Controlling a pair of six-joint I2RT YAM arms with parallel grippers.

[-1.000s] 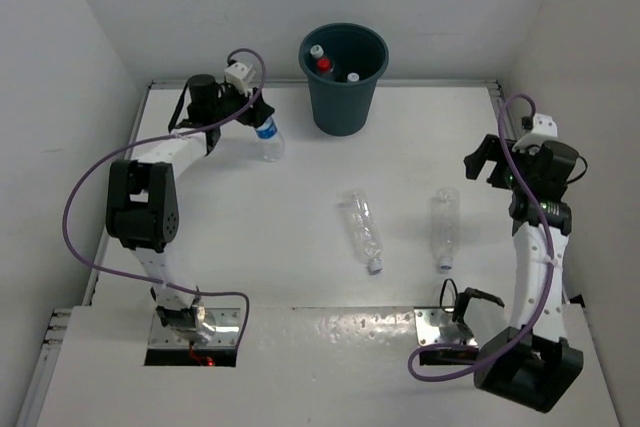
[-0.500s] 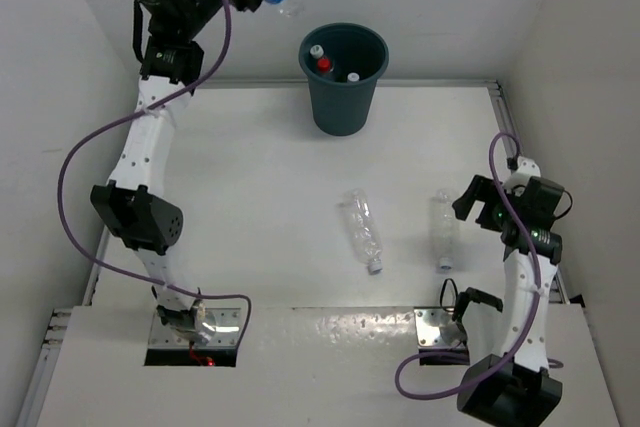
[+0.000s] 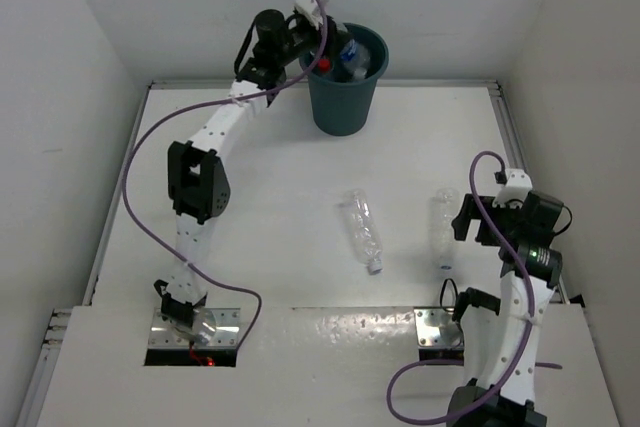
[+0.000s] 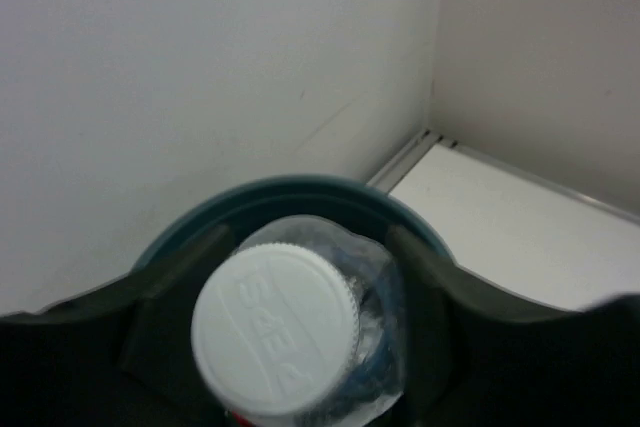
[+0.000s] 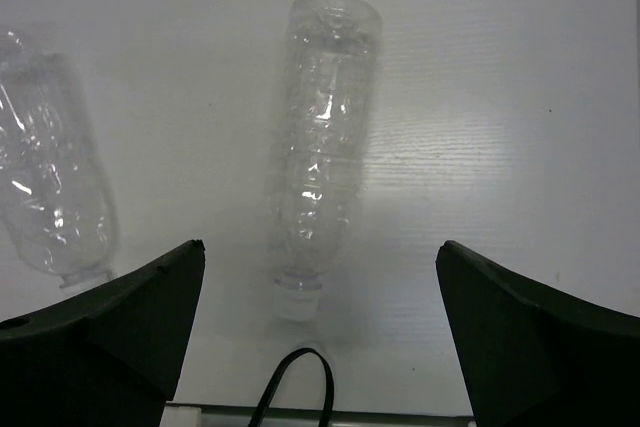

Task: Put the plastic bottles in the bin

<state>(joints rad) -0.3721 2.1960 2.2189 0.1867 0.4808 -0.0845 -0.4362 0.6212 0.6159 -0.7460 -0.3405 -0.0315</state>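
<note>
My left gripper (image 3: 328, 43) is opening around a clear plastic bottle with a blue label (image 3: 350, 55) over the mouth of the dark teal bin (image 3: 343, 102). In the left wrist view its white cap (image 4: 275, 332) sits between my fingers (image 4: 425, 287), with the bin rim (image 4: 300, 187) behind. A red-capped bottle (image 3: 322, 64) lies inside the bin. Two clear bottles lie on the table, one in the middle (image 3: 364, 230) and one to the right (image 3: 443, 225). My right gripper (image 3: 461, 219) is open beside the right bottle, which lies between its jaws in the right wrist view (image 5: 325, 157).
White walls close in the back and both sides. The bin stands against the back wall. Two metal plates (image 3: 437, 325) lie at the table's near edge. A black cable loop (image 5: 295, 387) shows below the right bottle. The middle bottle (image 5: 50, 187) shows at left.
My left arm has swung the blue-label bottle from high at the back left to over the bin. My right gripper has moved nearer and lower beside the right bottle.
</note>
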